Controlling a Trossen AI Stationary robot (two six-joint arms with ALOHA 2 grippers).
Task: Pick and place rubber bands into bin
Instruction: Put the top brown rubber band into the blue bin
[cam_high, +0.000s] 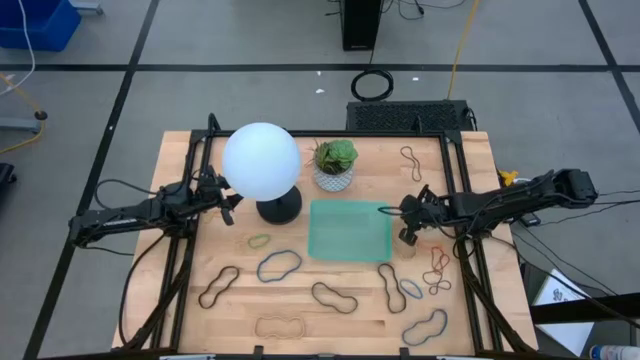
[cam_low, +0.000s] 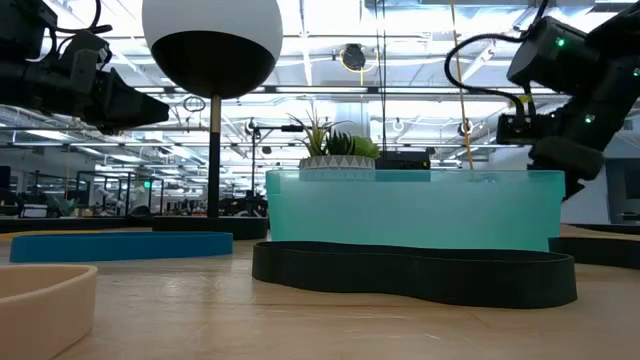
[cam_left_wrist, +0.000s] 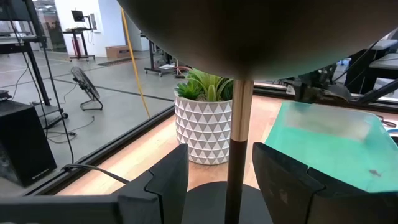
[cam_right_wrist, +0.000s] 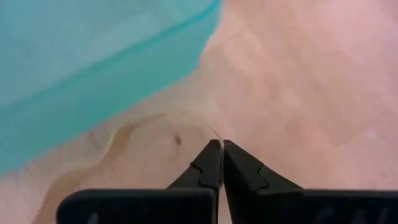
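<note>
The mint-green bin (cam_high: 350, 230) stands at the table's middle; it also shows in the low view (cam_low: 415, 210). Rubber bands lie flat on the wood near it: a blue one (cam_high: 278, 265), black ones (cam_high: 218, 287) (cam_high: 334, 297), a tan one (cam_high: 280, 325), and a cluster (cam_high: 437, 270) at the right. My right gripper (cam_high: 408, 232) is low at the bin's right side, shut at a pale tan band (cam_right_wrist: 155, 124). My left gripper (cam_high: 232, 204) is open and empty, pointing at the lamp's base (cam_high: 278, 207). My right gripper has its shut fingertips (cam_right_wrist: 211, 155) on the rim of the pale tan band's loop (cam_right_wrist: 202, 127), at the end away from the bin. The fingers slant down from above. The rest of the loop lies slack on the table beside the bin's wall.
A lamp with a white globe (cam_high: 261, 160) stands to the bin's left, and a small white plant pot (cam_high: 334, 166) stands just behind the bin. One band (cam_high: 411, 162) lies at the far right. A black band (cam_low: 415, 272) and a blue one (cam_low: 120, 245) lie near the front edge.
</note>
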